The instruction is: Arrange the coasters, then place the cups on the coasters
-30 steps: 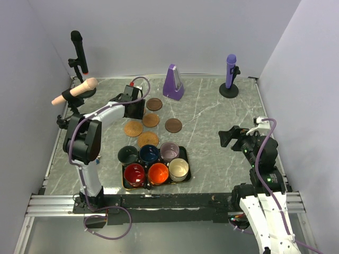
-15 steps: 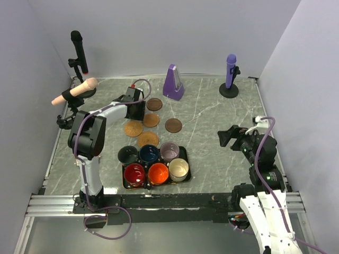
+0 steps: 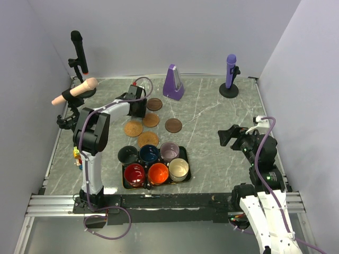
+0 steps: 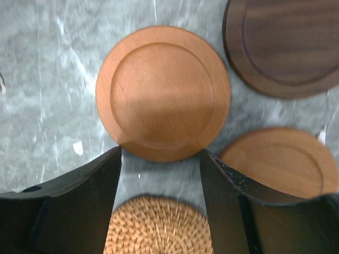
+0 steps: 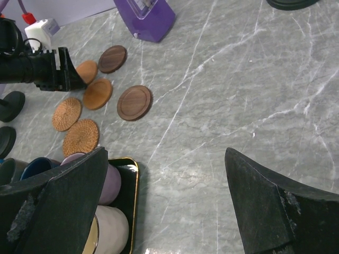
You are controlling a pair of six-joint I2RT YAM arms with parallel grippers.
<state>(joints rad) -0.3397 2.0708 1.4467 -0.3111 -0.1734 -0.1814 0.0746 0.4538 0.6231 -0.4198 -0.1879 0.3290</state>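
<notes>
Down at the edge of a tan coaster [image 4: 163,92] with the left gripper [image 4: 160,156], fingers parted, gripping nothing. Right gripper [image 5: 165,153] spread wide, empty. 6 cups [image 3: 158,173] in black tray [image 5: 131,165].

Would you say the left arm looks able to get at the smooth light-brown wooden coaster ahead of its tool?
Probably yes: the left tool stands open at the smooth light-brown wooden coaster, which lies flat on the grey marble table, nothing on it, apart from the dark wooden coaster.
</notes>
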